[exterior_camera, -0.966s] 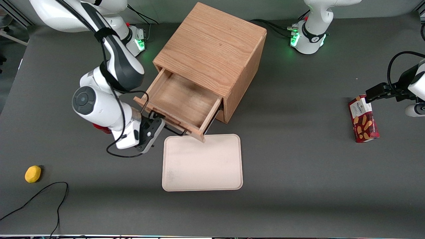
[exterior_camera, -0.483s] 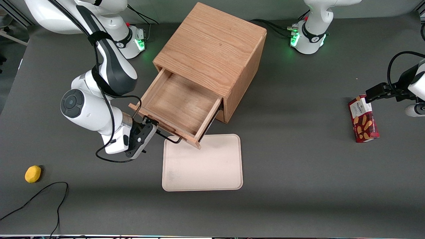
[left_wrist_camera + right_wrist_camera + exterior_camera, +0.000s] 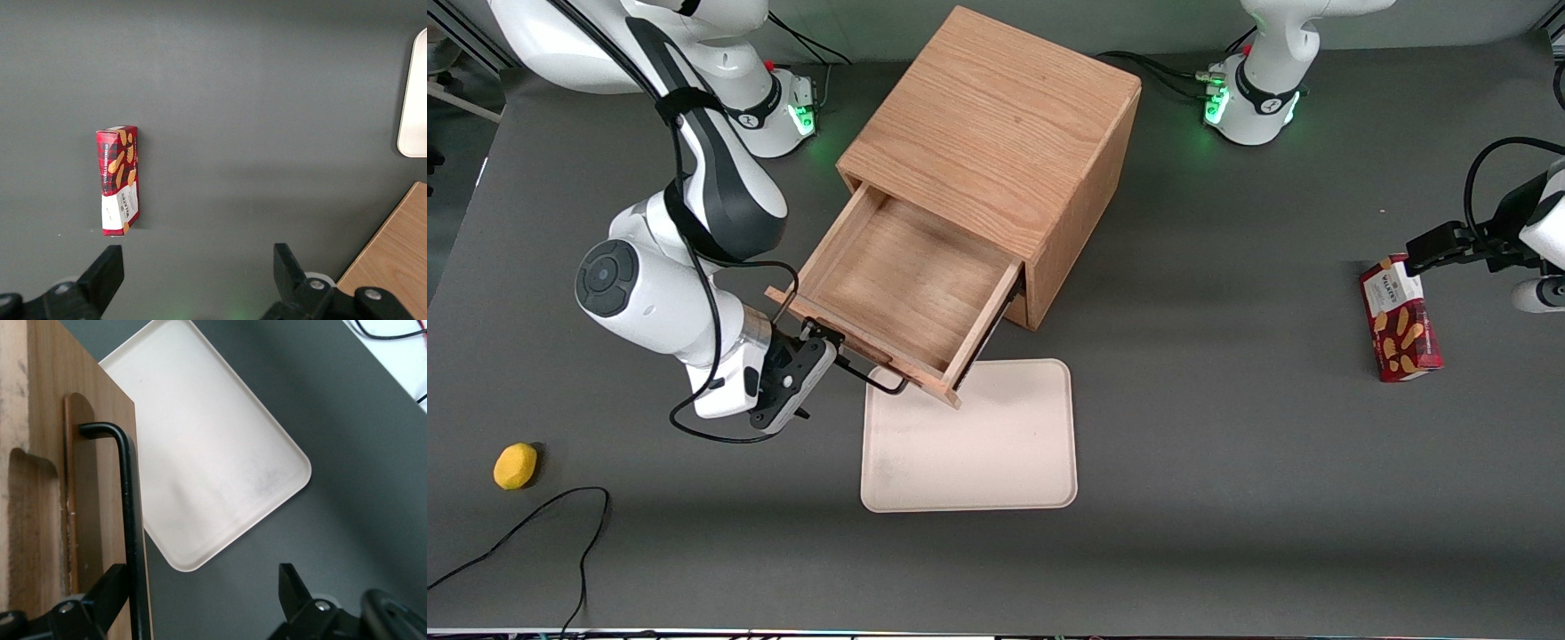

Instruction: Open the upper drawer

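The upper drawer [image 3: 907,284] is now sitting further out of the cabinet [image 3: 996,142] than a second ago, overhanging the tray [image 3: 969,444], with the gripper [image 3: 818,342] open-jawed around the handle [image 3: 130,520], so opening is looking nearly done.

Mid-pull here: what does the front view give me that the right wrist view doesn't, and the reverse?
Front view only: the upper drawer pulled well out of the oak cabinet, its inside empty, plus the yellow object and cookie box. Right wrist view only: the drawer's front face, with the recess cut into it. Both: the black handle, the gripper open around it, and the white tray.
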Tool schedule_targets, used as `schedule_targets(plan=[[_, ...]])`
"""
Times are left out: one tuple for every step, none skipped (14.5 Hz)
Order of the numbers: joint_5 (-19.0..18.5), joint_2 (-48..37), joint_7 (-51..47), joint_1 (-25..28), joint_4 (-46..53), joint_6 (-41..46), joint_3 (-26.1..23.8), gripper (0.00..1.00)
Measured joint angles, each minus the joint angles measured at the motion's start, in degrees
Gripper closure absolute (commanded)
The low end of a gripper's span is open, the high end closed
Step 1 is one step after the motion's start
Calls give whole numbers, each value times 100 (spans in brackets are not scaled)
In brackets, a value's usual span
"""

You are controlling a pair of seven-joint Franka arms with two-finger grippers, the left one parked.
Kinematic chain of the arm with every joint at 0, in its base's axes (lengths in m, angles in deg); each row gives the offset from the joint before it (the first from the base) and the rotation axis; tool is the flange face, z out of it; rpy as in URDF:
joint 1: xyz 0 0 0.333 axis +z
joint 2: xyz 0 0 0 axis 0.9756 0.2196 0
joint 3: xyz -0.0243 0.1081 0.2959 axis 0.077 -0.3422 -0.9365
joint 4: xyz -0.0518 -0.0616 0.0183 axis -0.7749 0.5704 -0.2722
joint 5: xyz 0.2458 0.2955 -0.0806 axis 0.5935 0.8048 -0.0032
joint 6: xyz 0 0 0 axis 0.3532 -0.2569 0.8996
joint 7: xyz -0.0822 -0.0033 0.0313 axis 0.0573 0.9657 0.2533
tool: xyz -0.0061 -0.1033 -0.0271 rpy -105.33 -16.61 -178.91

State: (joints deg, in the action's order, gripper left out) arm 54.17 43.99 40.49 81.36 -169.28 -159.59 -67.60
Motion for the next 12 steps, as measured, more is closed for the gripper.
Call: schedule_targets(plan=[[0,0,0,-2,24,-3,1,0],[0,-6,0,-4,56,-19,1,0],[0,-30,-3,-10,105,-40,11,0],[9,-86,-10,-13,151,-59,62,0],[48,-178,-13,-22,199,-73,158,0],[127,-303,-14,-37,227,-77,285,0],[248,-449,-14,-56,243,-76,450,0],[376,-605,-14,-84,243,-60,625,0],[488,-769,-17,-129,242,46,790,0],[565,-947,-100,-205,240,306,922,0],[587,-1128,-347,-300,235,659,1032,0],[587,-1309,-721,-394,230,1044,1139,0]])
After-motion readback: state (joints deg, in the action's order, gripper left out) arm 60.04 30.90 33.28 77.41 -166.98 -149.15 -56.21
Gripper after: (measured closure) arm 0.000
